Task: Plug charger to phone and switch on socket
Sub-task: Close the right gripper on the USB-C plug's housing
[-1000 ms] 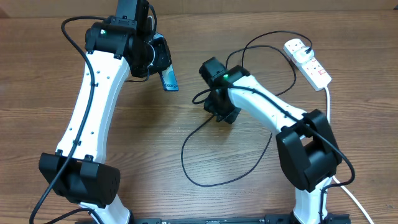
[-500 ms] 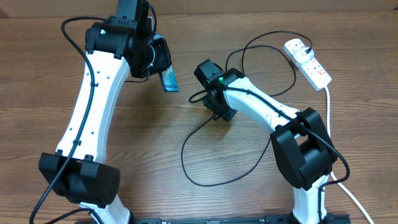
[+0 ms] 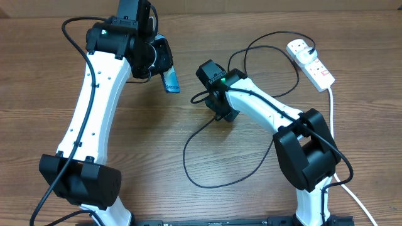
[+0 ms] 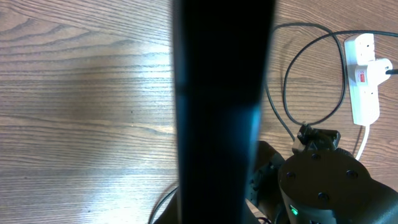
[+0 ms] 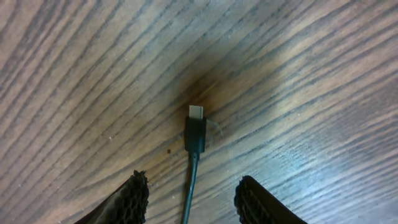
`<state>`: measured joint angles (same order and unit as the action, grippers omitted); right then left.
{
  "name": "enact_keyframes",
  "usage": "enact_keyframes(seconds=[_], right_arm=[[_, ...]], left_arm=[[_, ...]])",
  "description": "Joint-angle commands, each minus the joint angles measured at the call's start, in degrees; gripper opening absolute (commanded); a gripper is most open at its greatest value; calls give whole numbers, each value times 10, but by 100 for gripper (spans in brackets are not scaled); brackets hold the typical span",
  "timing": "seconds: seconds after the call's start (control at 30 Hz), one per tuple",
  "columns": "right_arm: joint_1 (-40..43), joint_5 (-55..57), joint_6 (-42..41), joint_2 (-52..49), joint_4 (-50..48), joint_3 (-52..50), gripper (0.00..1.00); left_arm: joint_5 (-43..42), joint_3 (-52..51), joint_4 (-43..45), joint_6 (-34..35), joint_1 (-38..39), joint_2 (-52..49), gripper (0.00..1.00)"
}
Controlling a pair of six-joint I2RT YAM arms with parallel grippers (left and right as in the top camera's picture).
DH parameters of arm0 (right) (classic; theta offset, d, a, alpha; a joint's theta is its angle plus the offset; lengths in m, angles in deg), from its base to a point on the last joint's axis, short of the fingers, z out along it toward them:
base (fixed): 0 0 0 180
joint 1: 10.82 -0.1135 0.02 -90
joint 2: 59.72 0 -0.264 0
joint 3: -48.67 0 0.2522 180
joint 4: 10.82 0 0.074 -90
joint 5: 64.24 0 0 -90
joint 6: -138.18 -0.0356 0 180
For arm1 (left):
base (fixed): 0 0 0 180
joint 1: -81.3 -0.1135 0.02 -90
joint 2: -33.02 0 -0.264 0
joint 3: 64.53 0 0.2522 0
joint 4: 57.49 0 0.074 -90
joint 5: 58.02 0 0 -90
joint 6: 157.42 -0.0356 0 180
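Straddling the charger tip (image 5: 195, 126) at frame centre, the half-open, empty right claw (image 5: 193, 179) should close next; the left claw (image 3: 161, 64) grips the phone (image 3: 171, 81).

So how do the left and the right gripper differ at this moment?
The left gripper has its jaws shut on the phone; the right gripper has open jaws and holds nothing. The left gripper holds the phone in the air; the right gripper hangs over the charger's connector, which lies on the table between its jaws. Both are black.
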<state>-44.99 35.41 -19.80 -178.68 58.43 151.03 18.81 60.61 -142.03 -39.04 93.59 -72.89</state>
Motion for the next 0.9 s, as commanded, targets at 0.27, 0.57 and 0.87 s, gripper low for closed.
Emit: enact_keyframes(seconds=[0.27,0.57,0.87], right_arm=[[-2,15,-10,-8,-38,-31,46],[-2,16,-10,-11,-39,-31,45],[-2,8,-10,-33,-38,-31,45]], left_arm=[[3,4,1,4,1,2,4],[3,4,1,4,1,2,4],[3,4,1,4,1,2,4]])
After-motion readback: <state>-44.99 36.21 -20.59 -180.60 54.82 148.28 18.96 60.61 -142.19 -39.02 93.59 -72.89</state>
